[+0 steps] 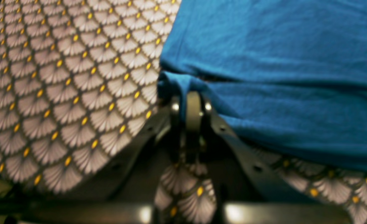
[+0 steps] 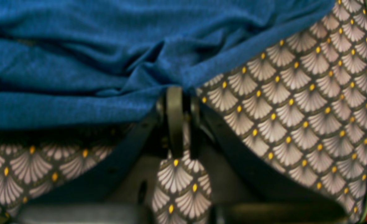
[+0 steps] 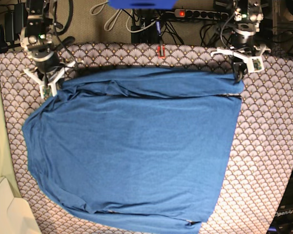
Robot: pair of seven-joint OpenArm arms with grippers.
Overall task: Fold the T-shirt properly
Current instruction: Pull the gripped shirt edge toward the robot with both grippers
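Blue T-shirt (image 3: 136, 151) | both jaws shut on near-robot edge | patterned cloth (image 3: 268, 141) beside

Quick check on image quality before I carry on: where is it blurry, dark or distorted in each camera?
Left wrist: the end effector is out of focus, cloth pattern fairly clear above it, left side bowed. Right wrist: end effector blurred, dark shadow under the T-shirt's near edge. Base: sharpest overall, evenly lit, no strong glare on the T-shirt.
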